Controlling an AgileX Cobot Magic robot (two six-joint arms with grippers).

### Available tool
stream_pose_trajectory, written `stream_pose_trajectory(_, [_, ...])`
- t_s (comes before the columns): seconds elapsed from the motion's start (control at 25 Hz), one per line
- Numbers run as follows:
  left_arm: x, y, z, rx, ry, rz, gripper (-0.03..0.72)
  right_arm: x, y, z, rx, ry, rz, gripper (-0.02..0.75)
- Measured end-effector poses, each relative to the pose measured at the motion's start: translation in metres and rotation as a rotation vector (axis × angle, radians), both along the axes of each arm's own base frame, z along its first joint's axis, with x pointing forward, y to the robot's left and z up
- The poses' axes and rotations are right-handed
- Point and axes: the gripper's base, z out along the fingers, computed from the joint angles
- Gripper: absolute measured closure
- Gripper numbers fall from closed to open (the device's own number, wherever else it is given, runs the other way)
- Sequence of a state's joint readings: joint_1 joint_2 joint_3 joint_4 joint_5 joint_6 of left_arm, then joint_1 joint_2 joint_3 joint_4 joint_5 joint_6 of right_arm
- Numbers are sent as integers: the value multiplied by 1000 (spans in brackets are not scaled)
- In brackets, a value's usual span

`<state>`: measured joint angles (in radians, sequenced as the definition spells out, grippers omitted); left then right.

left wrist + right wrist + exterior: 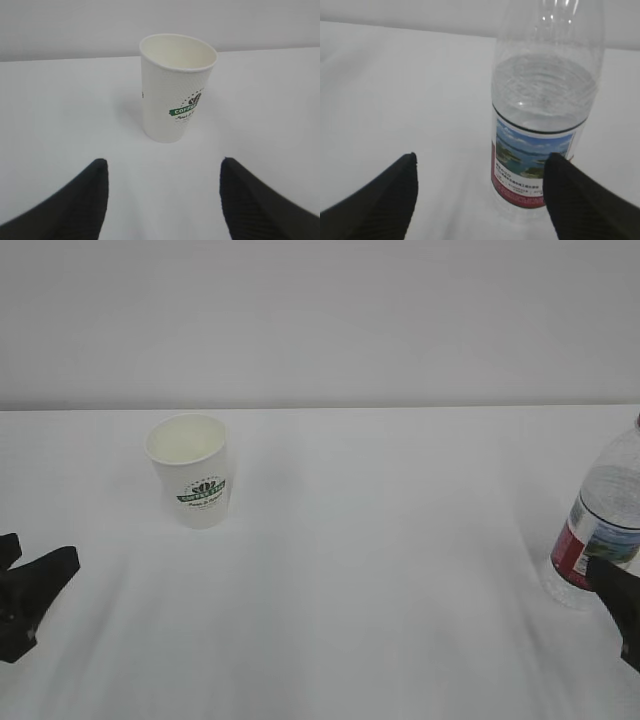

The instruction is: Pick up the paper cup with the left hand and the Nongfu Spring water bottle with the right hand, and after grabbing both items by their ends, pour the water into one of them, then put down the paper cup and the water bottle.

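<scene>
**Both grippers open, lined up on cup and bottle, nothing held yet**

While nothing is yet gripped, the two black fingers of the left hand (162, 200) stand wide apart and empty at the bottom of the left wrist view, with bare white table (380, 570) between them. Just ahead of that gap, well apart from the fingers, the paper cup (176, 87) stands upright, open mouth up, its green logo turned slightly right. It looks empty, though its floor is hidden.

On the other side, the right hand (480, 200) likewise has its fingers spread wide and holds nothing. The Nongfu Spring water bottle (540, 130) stands upright near the right finger, off-centre in the gap; whether that finger touches it is hard to tell. Clear water (542, 85) fills it to above the landscape label.

Judged from this, the approach step is in hand. Next, each hand needs to move forward until its object sits between the fingers, the right one shifting sideways to centre the bottle, and then close.
</scene>
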<state>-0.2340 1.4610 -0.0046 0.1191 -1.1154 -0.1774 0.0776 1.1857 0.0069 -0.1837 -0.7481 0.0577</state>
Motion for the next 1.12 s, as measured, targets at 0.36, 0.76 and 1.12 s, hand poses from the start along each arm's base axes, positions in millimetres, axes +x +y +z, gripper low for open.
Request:
stream_pose_trajectory(0.36, [0, -1, 2, -7, -23, -9, 181, 0, 1, 1, -15, -21, 18, 150])
stream_pose_trajectory(0.76, [0, -1, 2, -7, -23, -9, 181, 0, 1, 1, -16, -17, 20, 150])
stream_pose_trajectory(1.12, [0, -1, 2, -7, -25, -11, 181, 2, -6, 1, -20, -15, -64, 150])
